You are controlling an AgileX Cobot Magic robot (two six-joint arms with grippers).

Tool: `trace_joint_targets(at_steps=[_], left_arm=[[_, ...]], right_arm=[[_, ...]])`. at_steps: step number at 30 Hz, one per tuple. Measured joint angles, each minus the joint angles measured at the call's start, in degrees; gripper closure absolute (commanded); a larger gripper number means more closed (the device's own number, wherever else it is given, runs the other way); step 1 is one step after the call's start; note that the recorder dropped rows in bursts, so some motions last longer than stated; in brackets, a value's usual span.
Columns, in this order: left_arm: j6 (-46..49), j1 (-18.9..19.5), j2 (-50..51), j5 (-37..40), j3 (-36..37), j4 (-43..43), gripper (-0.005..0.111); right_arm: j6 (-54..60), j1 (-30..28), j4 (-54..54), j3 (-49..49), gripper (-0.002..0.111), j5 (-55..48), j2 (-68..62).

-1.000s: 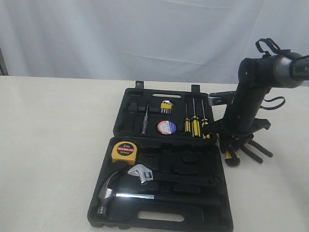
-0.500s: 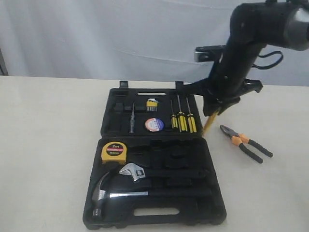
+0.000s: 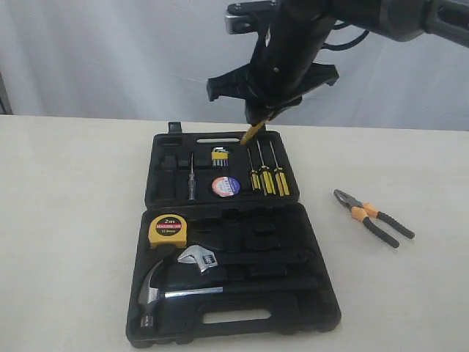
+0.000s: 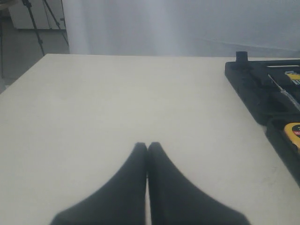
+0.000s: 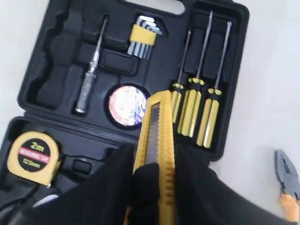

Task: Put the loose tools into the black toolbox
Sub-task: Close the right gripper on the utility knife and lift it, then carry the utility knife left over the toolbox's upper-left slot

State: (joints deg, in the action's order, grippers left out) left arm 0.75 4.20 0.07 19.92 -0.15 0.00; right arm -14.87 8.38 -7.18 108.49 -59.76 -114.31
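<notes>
The black toolbox (image 3: 308, 246) lies open in two halves. My right gripper (image 3: 265, 116) hangs above its far half, shut on the yellow-black utility knife (image 3: 253, 133), which points down toward the screwdrivers. In the right wrist view the knife (image 5: 159, 117) sits between my black fingers (image 5: 115, 183) over the toolbox (image 5: 51, 84). The yellow tape measure (image 3: 168, 229) and the black tape roll (image 3: 226, 186) rest in their recesses. The orange-and-black pliers (image 3: 370, 216) lie on the table right of the case. My left gripper (image 4: 147, 146) is shut and holds nothing, low over bare table left of the toolbox (image 4: 253, 93).
A claw hammer (image 3: 165, 290) and wrench (image 3: 201, 259) fill the near half. Three yellow-black screwdrivers (image 3: 265, 178), hex keys (image 3: 219, 155) and a steel-handled driver (image 3: 192, 183) sit in the far half. A white curtain hangs behind the beige table (image 3: 73, 220).
My right arm has risen from the table beside the pliers with the utility knife and swung left over the toolbox's far half. The pliers stay on the table.
</notes>
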Motion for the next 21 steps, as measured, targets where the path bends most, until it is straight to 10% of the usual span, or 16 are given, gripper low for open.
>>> trace_joint_targets(at_steps=[21], left_arm=[[0.0, 0.0, 0.0, 0.0, 0.0, 0.0, 0.107]], right_arm=[[-27.8, 15.0, -18.6, 0.1, 0.109, 20.4, -10.4]])
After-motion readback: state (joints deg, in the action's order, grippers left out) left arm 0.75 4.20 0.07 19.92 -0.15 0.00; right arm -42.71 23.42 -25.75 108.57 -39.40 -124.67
